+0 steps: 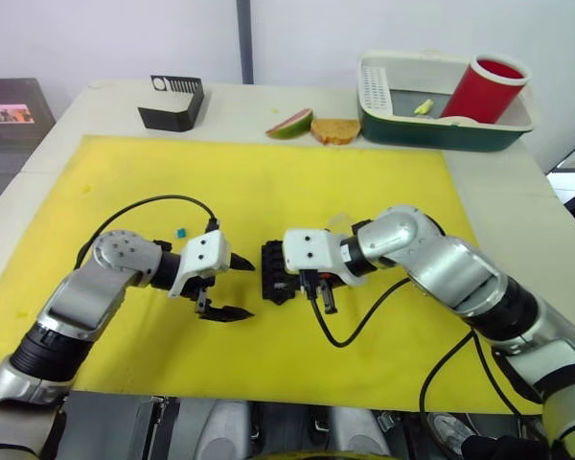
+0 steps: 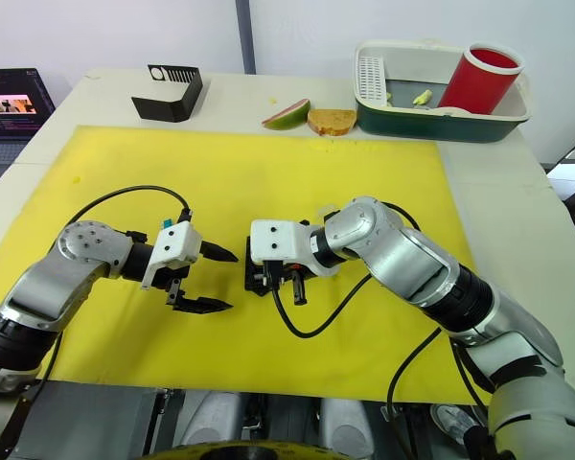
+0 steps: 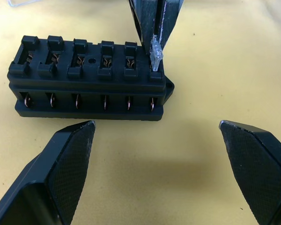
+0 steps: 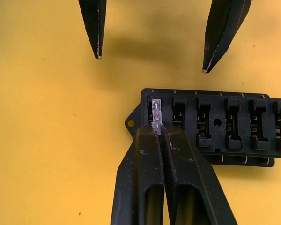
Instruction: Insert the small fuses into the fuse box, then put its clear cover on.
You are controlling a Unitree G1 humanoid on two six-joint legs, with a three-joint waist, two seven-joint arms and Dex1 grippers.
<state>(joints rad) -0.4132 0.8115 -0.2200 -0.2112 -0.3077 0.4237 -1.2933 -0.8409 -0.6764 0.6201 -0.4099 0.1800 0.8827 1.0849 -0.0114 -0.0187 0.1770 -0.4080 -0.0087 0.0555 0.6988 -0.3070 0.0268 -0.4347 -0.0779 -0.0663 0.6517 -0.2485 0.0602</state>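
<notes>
So the right gripper (image 4: 160, 129) has its fingers pinched tight on a clear fuse (image 3: 156, 52), holding it by the plastic head with the blades pointing down, and it's parked right over the end slot of the fuse box (image 3: 89, 79), the end nearest the little mounting tab. Looks like the fuse is touching or just entering that slot, can't tell how deep from here. The box sits on the yellow mat (image 1: 268, 182) between the two arms with its row of slots running roughly toward and away from the robot, and the other five slots look empty, just bare copper clips. The thing that matters for the next bit: the fuse's flat face has to stay lined up with the slot, which runs across the box's long axis, then it's a straight push down, my guess anyway. The left gripper (image 1: 225, 287) is spread wide open, empty, aimed at the box's long side from just beside it, not touching. A blue fuse (image 1: 181, 231) sits on the mat near the left arm
</notes>
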